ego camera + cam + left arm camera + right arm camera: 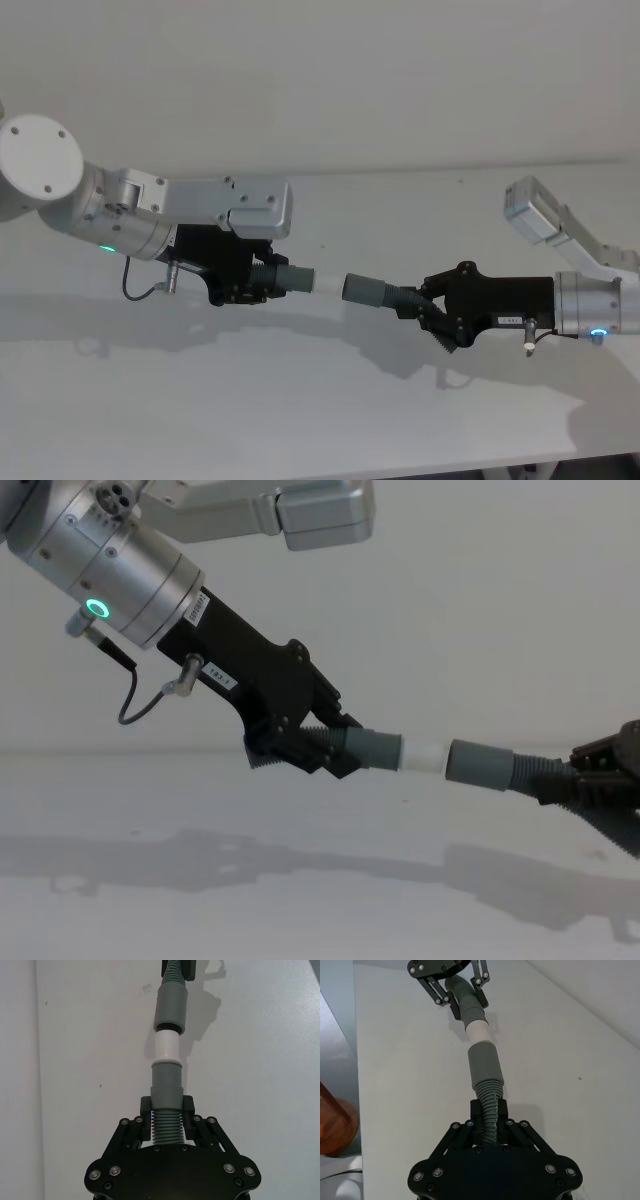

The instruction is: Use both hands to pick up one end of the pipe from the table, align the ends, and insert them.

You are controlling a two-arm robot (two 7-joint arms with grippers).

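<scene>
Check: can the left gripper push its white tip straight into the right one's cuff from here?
Probably yes: the left gripper holds the white tip roughly in line with the open cuff; only a short free gap between.

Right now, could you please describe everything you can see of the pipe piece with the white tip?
The pipe piece is dark grey ribbed hose ending in a smooth grey cuff and narrow white tip, plastic-looking. The left gripper is clamped on its ribbed part, holding it above the table. The tip faces the other piece's open cuff, just short of entering.
</scene>
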